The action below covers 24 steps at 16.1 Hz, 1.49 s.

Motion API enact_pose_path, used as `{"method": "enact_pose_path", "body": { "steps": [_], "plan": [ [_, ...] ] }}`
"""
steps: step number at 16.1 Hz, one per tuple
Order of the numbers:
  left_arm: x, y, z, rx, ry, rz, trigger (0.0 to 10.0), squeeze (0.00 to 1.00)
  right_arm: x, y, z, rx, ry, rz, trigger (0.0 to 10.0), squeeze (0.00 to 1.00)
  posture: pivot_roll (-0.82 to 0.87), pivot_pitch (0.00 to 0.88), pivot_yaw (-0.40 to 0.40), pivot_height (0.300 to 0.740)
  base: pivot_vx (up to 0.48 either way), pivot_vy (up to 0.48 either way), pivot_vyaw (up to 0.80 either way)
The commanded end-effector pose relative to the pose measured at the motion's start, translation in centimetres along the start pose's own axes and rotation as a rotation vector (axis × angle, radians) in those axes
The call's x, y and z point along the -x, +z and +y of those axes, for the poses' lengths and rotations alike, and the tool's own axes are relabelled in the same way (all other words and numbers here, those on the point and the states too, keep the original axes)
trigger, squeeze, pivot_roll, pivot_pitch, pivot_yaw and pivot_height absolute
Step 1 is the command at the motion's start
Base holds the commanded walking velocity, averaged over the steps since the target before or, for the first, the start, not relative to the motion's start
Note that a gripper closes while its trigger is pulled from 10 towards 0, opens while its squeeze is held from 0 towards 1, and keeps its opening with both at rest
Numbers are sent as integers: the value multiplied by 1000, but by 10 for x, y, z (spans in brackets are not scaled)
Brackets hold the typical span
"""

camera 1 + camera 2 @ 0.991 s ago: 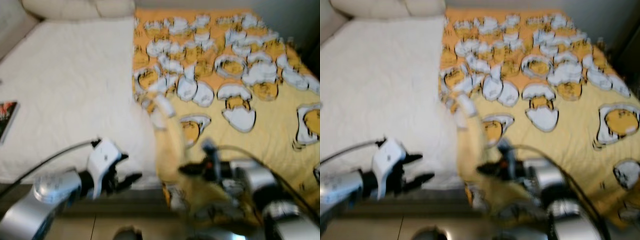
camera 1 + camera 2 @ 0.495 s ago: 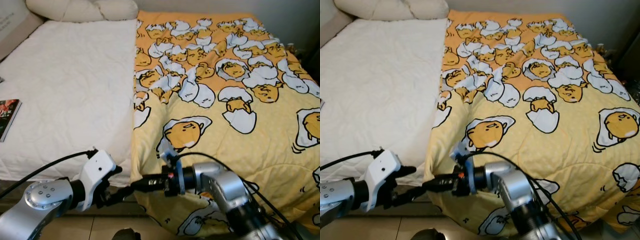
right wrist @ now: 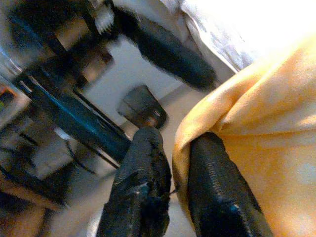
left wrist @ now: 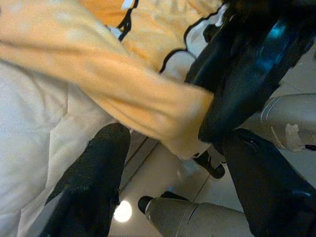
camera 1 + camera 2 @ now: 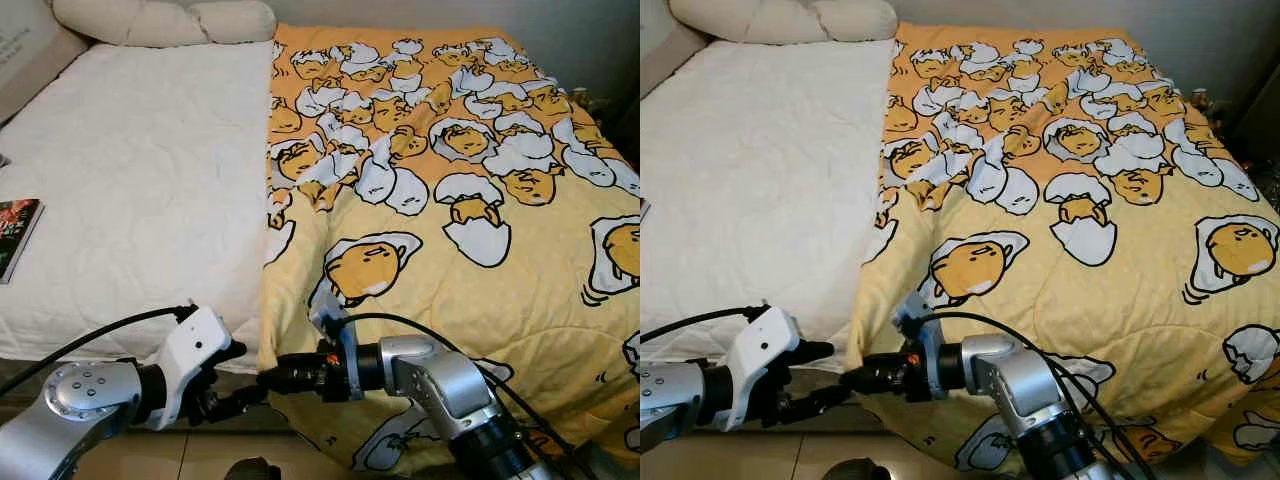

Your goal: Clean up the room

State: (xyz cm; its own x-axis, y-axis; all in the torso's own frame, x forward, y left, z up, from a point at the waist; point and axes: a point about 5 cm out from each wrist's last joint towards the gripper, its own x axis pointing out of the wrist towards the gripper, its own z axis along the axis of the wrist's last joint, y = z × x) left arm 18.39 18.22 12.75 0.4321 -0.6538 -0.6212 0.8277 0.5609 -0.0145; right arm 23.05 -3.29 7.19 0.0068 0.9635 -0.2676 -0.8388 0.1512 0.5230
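Observation:
A yellow blanket (image 5: 470, 210) printed with egg cartoons covers the right half of the bed. My right gripper (image 5: 266, 378) reaches leftward at the bed's near edge and is shut on the blanket's near left corner (image 3: 237, 113). In the right wrist view the yellow cloth runs between its two black fingers (image 3: 143, 177). My left gripper (image 5: 250, 374) sits just to the left of it, open. Its fingers (image 4: 94, 177) stand on either side of the held corner (image 4: 148, 98) without pinching it.
The bare white mattress (image 5: 140, 170) makes up the bed's left half, with pillows (image 5: 160, 20) at the head. A book (image 5: 14, 234) lies at the mattress's left edge. Tiled floor (image 4: 163, 173) is below the grippers. Dark clutter (image 5: 1215, 100) stands past the bed's right side.
The blanket corner was lifted and blurred in my right gripper; it is now held up at the bed's near edge. The right gripper has moved left, close to the left gripper.

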Motion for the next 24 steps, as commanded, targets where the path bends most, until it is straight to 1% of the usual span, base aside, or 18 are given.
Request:
{"method": "enact_pose_path", "body": {
  "steps": [1, 3, 5, 7, 10, 11, 12, 13, 14, 15, 16, 17, 18, 19, 20, 21, 22, 24],
  "plan": [
    [0, 1, -1, -16, -9, 1, 10000, 0, 1, -1, 0, 51, -30, 23, 10000, 1000, 79, 0, 32, 740, 0, 0, 0],
    [-2, -4, -1, -11, -12, 10, 10000, 0, 13, -6, -2, 123, -75, 75, 10000, 1000, 69, 0, 31, 740, 0, 0, 0],
    [-4, -6, -1, -7, -10, 9, 10000, 0, 21, -8, -2, 156, -98, 82, 10000, 1000, 58, 0, 30, 740, 0, 0, 0],
    [-7, -7, 0, -1, 1, -2, 10000, 0, 32, -2, -4, 122, -150, -6, 10000, 1000, 42, 0, 29, 740, 0, 0, 0],
    [-11, -7, 4, 15, 45, -29, 10000, 0, 51, -4, -8, 78, -242, -84, 10000, 1000, 24, 0, 27, 740, 0, 0, 0],
    [-14, -9, 8, 34, 97, -52, 10000, 0, 66, -10, -17, 52, -361, -126, 10000, 1000, 10, 0, 26, 740, 0, 0, 0],
    [-16, -9, 12, 55, 153, -79, 10000, 0, 75, -14, -20, 52, -447, -152, 10000, 1000, 7, 0, 23, 740, 0, 0, 0],
    [-18, -10, 14, 77, 193, -98, 10000, 0, 80, -16, -22, 36, -503, -175, 10000, 1000, 4, 0, 22, 740, 0, 0, 0],
    [-21, -10, 18, 105, 264, -125, 10000, 0, 88, -19, -27, 17, -606, -212, 10000, 1000, -4, 0, 16, 740, 0, 0, 0],
    [-24, -11, 20, 120, 300, -132, 10000, 0, 93, -21, -30, 18, -671, -227, 10000, 1000, -6, 0, 14, 740, 0, 0, 0],
    [-29, -12, 24, 134, 372, -148, 10000, 0, 102, -24, -38, 4, -812, -255, 10000, 1000, -11, 0, 10, 740, 0, 0, 0],
    [-33, -7, 34, 151, 488, -203, 10000, 0, 113, -27, -44, -4, -985, -287, 10000, 1000, -13, 0, 7, 740, 0, 0, 0],
    [-34, -5, 36, 157, 516, -219, 10000, 0, 115, -28, -45, -6, -1026, -295, 10000, 1000, -13, 0, 1, 740, 0, 0, 0],
    [-38, -2, 42, 199, 591, -260, 10000, 0, 119, -29, -48, -40, -1108, -331, 10000, 0, -11, 0, -7, 740, 0, 0, 0],
    [-39, 1, 45, 222, 621, -281, 10000, 0, 120, -30, -48, -53, -1150, -356, 10000, 0, -11, 0, -7, 740, 0, 0, 0],
    [-42, 4, 46, 240, 648, -296, 10000, 0, 124, -33, -51, -110, -1251, -386, 10000, 0, -10, 0, -15, 740, 0, 240, 0],
    [-44, 4, 44, 235, 650, -295, 10000, 0, 125, -32, -52, -141, -1306, -437, 10000, 0, -10, 0, -15, 740, 0, 259, 0],
    [-46, 3, 46, 245, 684, -306, 10000, 0, 122, -30, -53, -90, -1361, -436, 10000, 0, -9, 0, -22, 740, 0, 285, 0]
  ]
}}
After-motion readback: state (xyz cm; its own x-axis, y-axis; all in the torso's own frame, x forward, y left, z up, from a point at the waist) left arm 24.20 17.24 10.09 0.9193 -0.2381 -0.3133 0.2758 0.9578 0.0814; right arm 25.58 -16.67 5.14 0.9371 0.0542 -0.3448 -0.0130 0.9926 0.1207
